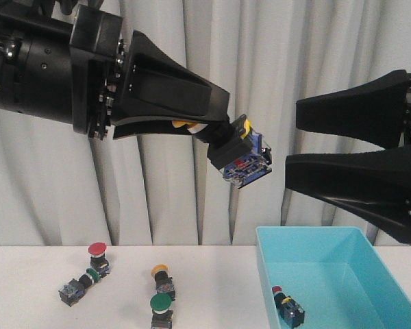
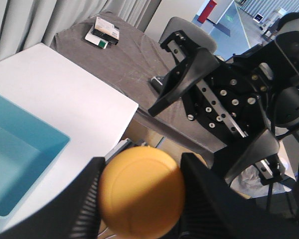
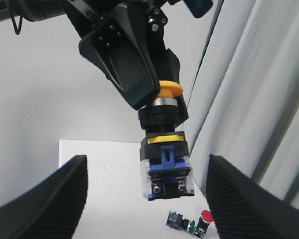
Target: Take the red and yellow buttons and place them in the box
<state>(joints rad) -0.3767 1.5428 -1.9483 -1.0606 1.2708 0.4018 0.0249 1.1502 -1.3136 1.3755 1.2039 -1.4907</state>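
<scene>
My left gripper (image 1: 209, 127) is raised high over the table, shut on the cap of a yellow button (image 1: 241, 156) whose dark and blue body sticks out toward the right. In the left wrist view the yellow cap (image 2: 142, 191) fills the gap between the fingers. My right gripper (image 1: 293, 142) hangs open just right of that button, nothing between its fingers; its wrist view shows the held button (image 3: 165, 154) ahead. The turquoise box (image 1: 315, 230) sits at lower right with one red-capped button (image 1: 288, 308) inside. On the table stand a red button (image 1: 98, 255) and a yellow button (image 1: 162, 277).
Two green-capped buttons are on the table: one lying beside the red one (image 1: 79, 284), one near the front edge (image 1: 162, 308). A white curtain hangs behind the table. Beyond the table's edge is a grey cloth-covered surface (image 2: 114, 64).
</scene>
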